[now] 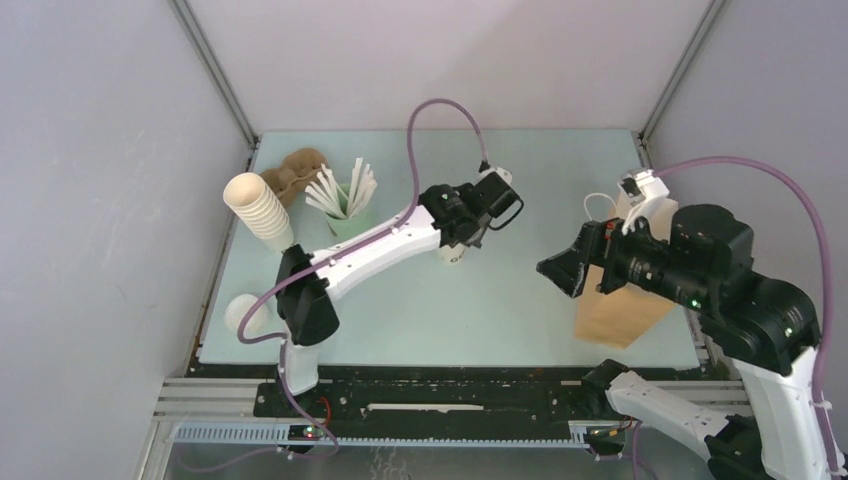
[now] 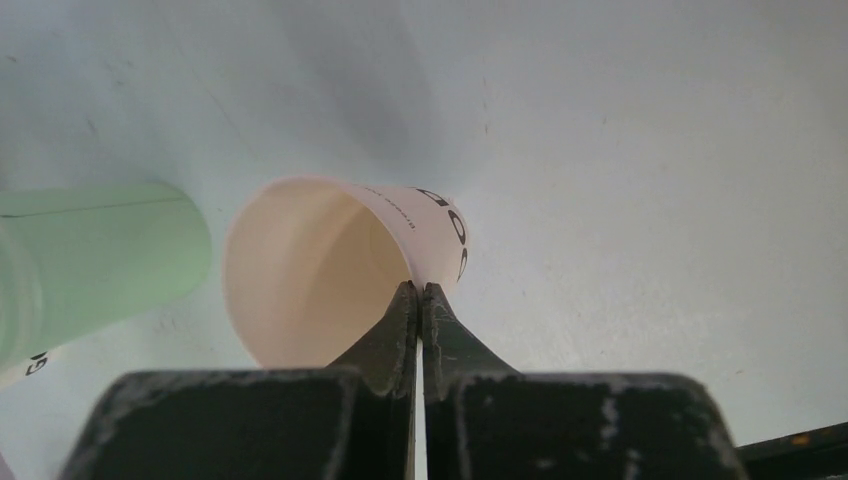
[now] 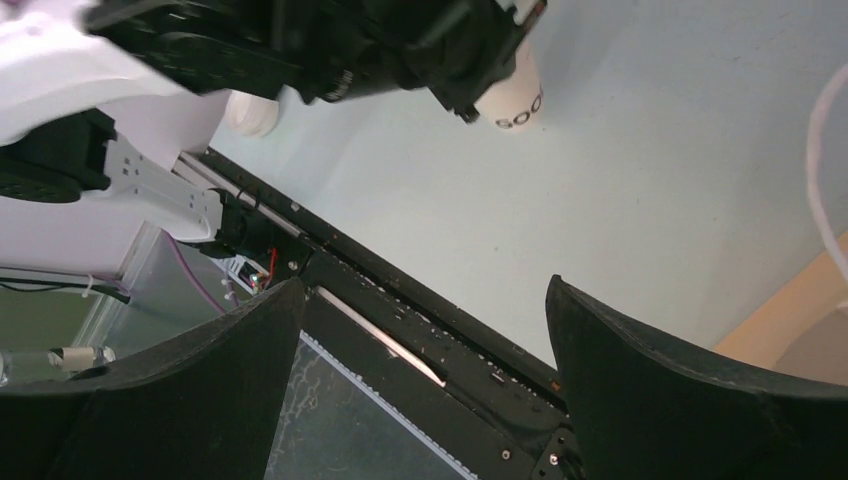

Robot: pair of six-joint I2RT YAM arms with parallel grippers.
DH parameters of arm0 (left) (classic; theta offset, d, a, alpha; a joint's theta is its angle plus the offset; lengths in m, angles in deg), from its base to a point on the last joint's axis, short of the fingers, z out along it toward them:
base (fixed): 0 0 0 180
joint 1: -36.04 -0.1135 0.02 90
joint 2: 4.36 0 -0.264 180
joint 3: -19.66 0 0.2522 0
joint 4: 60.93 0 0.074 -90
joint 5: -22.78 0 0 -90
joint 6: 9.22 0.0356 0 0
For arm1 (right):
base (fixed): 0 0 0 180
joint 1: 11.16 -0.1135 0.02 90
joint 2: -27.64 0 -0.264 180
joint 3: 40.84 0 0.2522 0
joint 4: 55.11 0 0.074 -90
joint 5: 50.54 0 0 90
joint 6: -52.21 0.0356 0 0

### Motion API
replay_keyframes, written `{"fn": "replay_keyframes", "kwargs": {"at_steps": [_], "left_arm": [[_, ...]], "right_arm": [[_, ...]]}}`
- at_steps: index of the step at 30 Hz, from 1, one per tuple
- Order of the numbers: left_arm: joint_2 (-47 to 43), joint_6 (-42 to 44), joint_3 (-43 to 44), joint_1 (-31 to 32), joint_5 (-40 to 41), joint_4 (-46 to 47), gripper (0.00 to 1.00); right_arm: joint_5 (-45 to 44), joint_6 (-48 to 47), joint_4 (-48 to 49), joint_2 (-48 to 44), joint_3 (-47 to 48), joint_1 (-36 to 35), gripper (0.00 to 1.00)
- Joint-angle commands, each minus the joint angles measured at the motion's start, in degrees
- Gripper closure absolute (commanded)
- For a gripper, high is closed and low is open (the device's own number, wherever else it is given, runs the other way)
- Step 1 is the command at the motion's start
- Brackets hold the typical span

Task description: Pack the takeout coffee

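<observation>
Beside the green cup (image 2: 100, 250), left jaws grip the coffee cup (image 2: 310, 270); right jaws gape empty by the bag (image 1: 620, 315)

Table (image 1: 480, 300) bears cup stack (image 1: 258, 210), green cup (image 1: 345, 222), probably paper bag (image 1: 620, 315).

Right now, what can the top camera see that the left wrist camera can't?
Only the top view shows the whole cup stack, the brown bag and the open right pincer. Only the left wrist view shows the coffee cup is empty inside, its rim pinched by the left pincer. Both show that cup and the green cup.
</observation>
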Motion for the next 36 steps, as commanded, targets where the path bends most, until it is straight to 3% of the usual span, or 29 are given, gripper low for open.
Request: {"fn": "replay_keyframes", "kwargs": {"at_steps": [1, 4, 14, 18, 21, 23, 29, 32, 36], "left_arm": [[-2.2, 2.7, -7.7, -1.0, -4.4, 11.8, 1.00], [-1.3, 3.1, -11.0, -1.0, -4.7, 14.9, 1.00], [4.5, 1.4, -10.3, -1.1, -2.5, 14.3, 1.00], [5.1, 1.2, -9.8, -1.1, -3.1, 12.9, 0.83], [3.4, 1.2, -9.9, -1.0, -1.9, 11.3, 0.57], [1.6, 2.0, -10.2, -1.1, -1.6, 10.9, 0.47], [-10.7, 0.5, -10.2, -2.2, 4.7, 3.3, 0.25], [-19.6, -3.9, -16.8, -6.1, 5.6, 1.5, 0.17], [-32.8, -11.8, -31.0, -16.6, 1.8, 1.0, 0.15]], "right_arm": [[-2.4, 1.9, 0.5, -1.6, 0.2, 0.2, 0.00], [-2.7, 2.2, 0.5, -2.2, -0.3, 0.3, 0.00], [-1.9, 2.2, 0.6, -2.2, -0.9, 0.3, 0.00], [-1.4, 2.5, 1.1, -2.3, -1.7, 0.3, 0.00], [-1.2, 2.6, 1.2, -2.4, -2.0, 0.3, 0.00], [-1.1, 2.5, 1.4, -2.4, -2.4, 0.3, 0.00], [-0.9, 1.7, 1.7, -2.3, -3.0, 0.3, 0.00], [-0.8, 1.2, 2.0, -2.2, -3.6, 0.4, 0.00], [0.6, 0.8, 3.2, -1.6, -4.6, 0.4, 0.00]]}}
